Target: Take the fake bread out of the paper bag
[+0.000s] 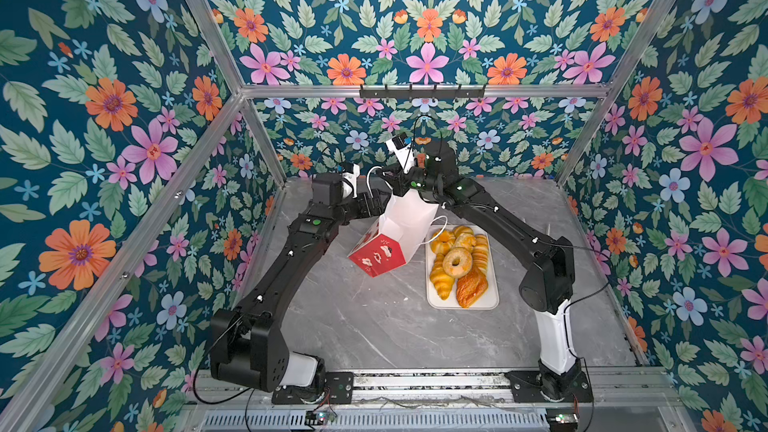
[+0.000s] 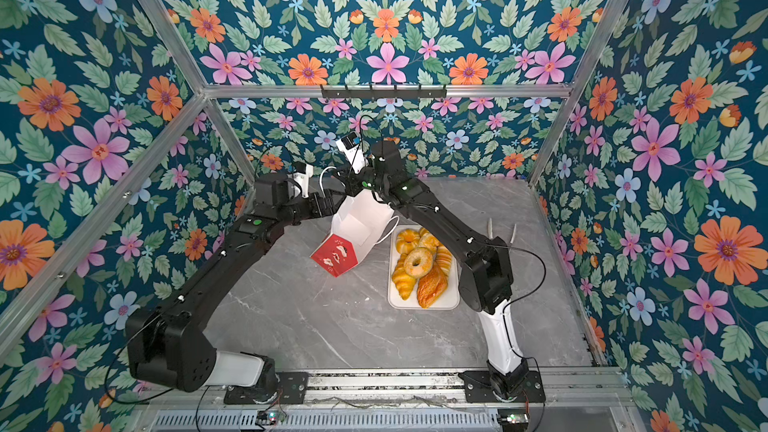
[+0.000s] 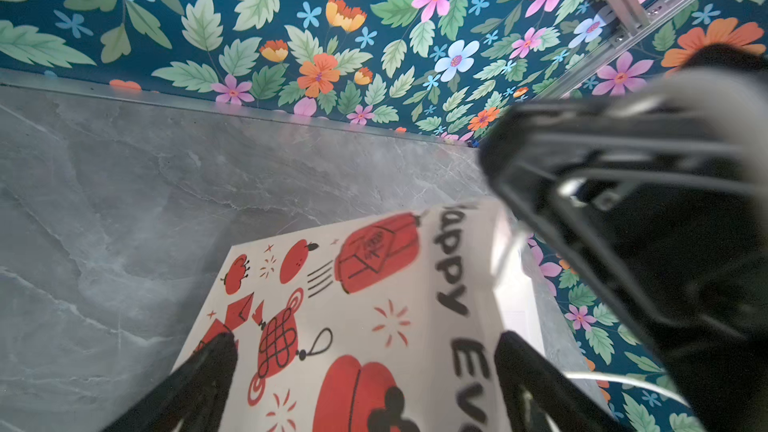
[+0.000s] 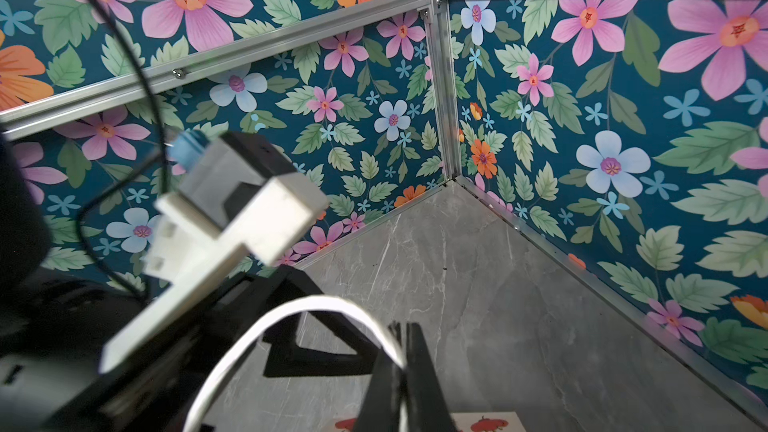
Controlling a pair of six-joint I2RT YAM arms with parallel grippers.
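the paper bag point(image 1: 399, 226) looks light, crumply — best held at its top, where the right gripper point(image 1: 398, 188) clamps. left gripper point(image 3: 363, 340) gapes, empty.

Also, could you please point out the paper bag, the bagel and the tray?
paper bag point(image 1: 409, 218), in a top view, on its white side panel.
bagel point(image 1: 447, 264), in a top view, on the left of the ring.
tray point(image 1: 492, 302), in a top view, on its bare near corner.
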